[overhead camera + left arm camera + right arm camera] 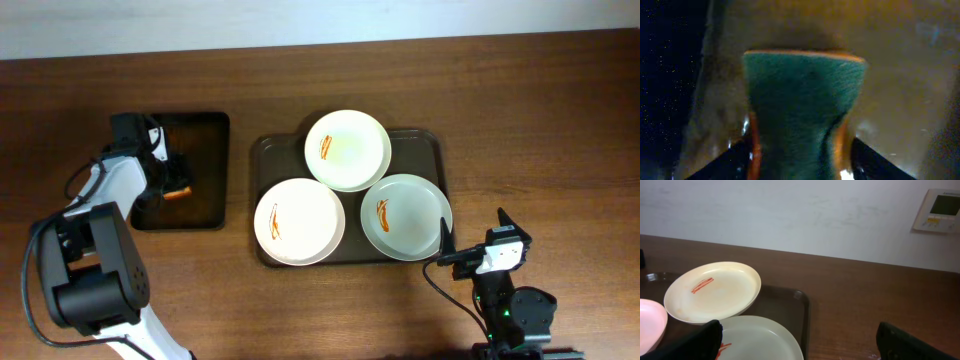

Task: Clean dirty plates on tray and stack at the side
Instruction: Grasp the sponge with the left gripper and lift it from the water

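Three plates lie on the dark brown tray (426,146): a back plate (347,150), a front left plate (299,221) and a front right plate (406,217), each with an orange-red streak. My left gripper (175,184) is closing on a green and orange sponge (178,193) over the small black tray (205,140). In the left wrist view the sponge (802,95) is between the open fingers (800,162). My right gripper (474,230) is open and empty at the tray's front right corner. The right wrist view shows its fingers (800,344), the back plate (712,290) and the front right plate (760,340).
The small black tray stands left of the brown tray, with a strip of wooden table (240,170) between them. A white wall (790,210) with a control panel (939,210) runs behind the table. Bare wood lies right of the brown tray (865,305).
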`<state>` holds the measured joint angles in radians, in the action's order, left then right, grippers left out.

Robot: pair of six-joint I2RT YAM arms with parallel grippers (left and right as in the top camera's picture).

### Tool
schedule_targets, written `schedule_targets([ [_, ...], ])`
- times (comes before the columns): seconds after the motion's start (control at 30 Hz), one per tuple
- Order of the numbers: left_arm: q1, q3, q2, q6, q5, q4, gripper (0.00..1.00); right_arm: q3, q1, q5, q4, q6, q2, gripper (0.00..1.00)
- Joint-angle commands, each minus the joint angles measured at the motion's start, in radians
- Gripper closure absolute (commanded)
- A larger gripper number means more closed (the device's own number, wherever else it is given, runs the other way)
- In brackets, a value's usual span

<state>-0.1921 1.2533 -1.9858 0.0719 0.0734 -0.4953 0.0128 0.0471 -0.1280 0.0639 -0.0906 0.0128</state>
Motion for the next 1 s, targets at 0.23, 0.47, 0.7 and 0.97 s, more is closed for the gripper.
schedule_targets([
  [0.23,-0.008,-0.022,0.000,-0.024,-0.055,0.043,0.49,-0.007,0.008,0.009,0.004,-0.007,-0.006,0.02],
  [0.47,-0.008,-0.022,0.000,-0.042,-0.033,0.068,0.62,-0.007,0.008,0.008,0.004,-0.007,-0.006,0.02],
  [0.7,-0.008,-0.022,0.000,-0.042,-0.037,0.108,0.42,-0.007,0.008,0.009,0.004,-0.007,-0.006,0.01],
  [0.97,-0.008,-0.022,0.000,-0.043,-0.037,0.124,0.79,-0.007,0.008,0.009,0.003,-0.006,-0.006,0.02],
])
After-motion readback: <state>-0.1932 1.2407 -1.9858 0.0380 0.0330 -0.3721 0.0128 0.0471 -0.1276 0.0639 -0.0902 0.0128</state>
